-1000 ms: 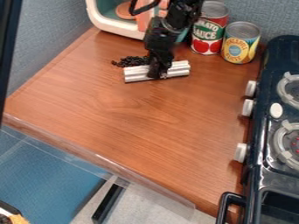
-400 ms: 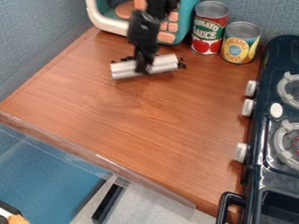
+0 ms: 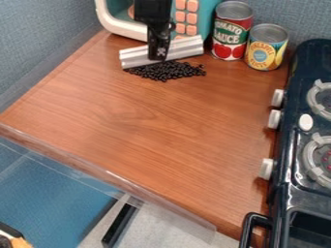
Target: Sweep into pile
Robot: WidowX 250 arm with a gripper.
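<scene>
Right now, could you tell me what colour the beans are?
Black, clearest in the camera view.

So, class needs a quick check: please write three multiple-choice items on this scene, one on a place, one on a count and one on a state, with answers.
1. Where do the black beans lie?
A) On the stove
B) On the wooden counter
C) Inside a can

2. How many cans stand at the back wall?
A) One
B) Four
C) Two

3. What is the state of the silver bar?
A) Held by the gripper
B) Snapped in two
C) Standing on end

Answers:
1. B: the beans are spread on bare wood.
2. C: one has a mostly red label, the other a yellow one.
3. A: the gripper grasps it around its middle, and it extends out to both sides.
</scene>
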